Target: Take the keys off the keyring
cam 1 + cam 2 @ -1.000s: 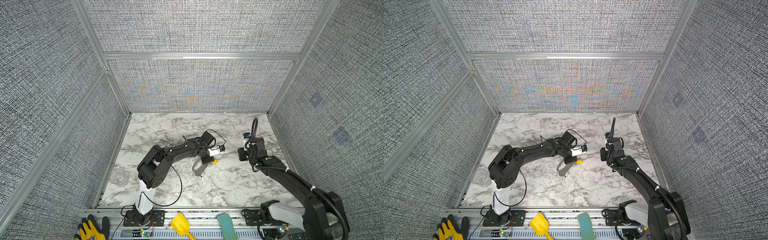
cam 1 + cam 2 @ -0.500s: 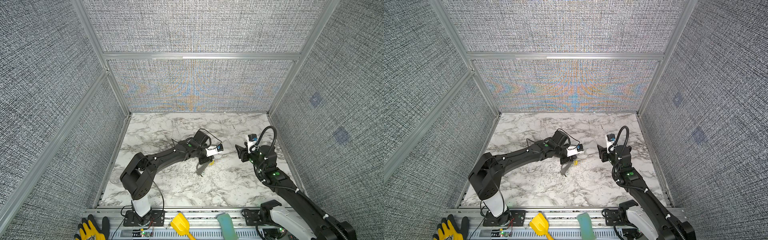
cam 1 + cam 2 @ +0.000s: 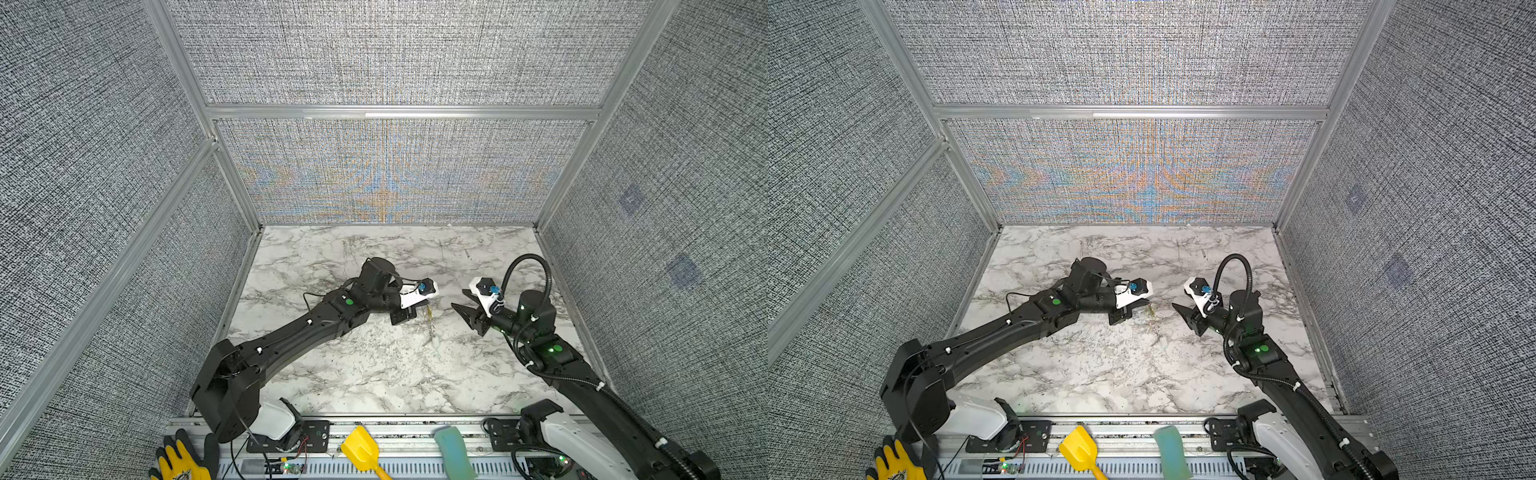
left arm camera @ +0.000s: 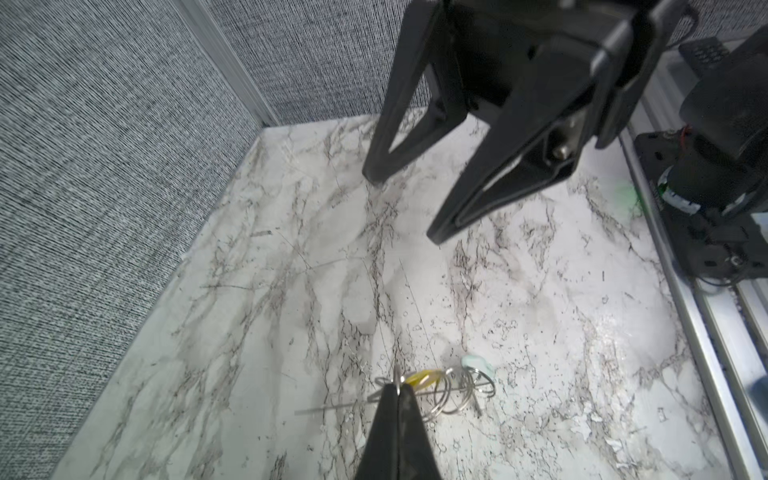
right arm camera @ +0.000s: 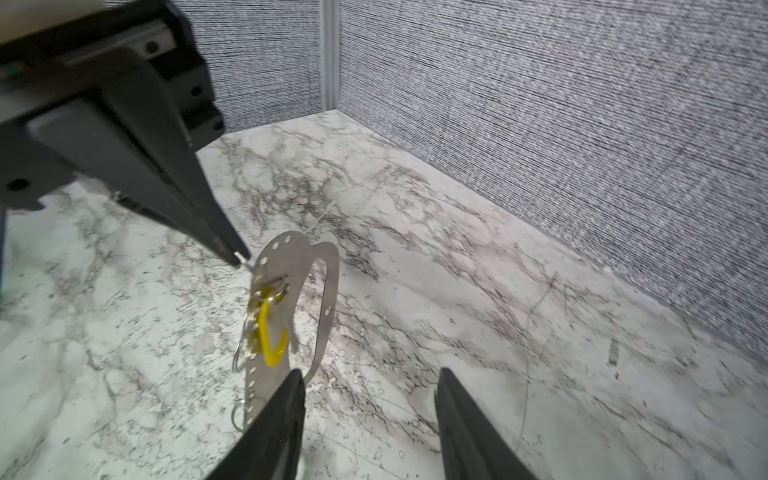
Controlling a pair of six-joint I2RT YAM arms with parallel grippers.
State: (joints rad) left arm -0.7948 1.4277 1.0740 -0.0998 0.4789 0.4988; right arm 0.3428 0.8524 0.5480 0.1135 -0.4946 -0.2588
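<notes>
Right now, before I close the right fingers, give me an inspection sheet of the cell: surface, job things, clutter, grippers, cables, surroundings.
Surface: marble tabletop, flecked and scuffed.
Job's things: keyring hangs from the left gripper, pinched at its edge; yellow tag and pale teal tag both attached to it.
Clutter: yellow scoop, teal block and yellow glove on the front rail, off the marble.
Grippers: left shut on the keyring; right gripper open, fingers empty, facing the keyring, apart from it.
Cables: black hose loops above the right arm, clear of the fingers.
Surroundings: grey fabric walls in aluminium frame; two bluish patches on the right wall, black remote control at the front right.
</notes>
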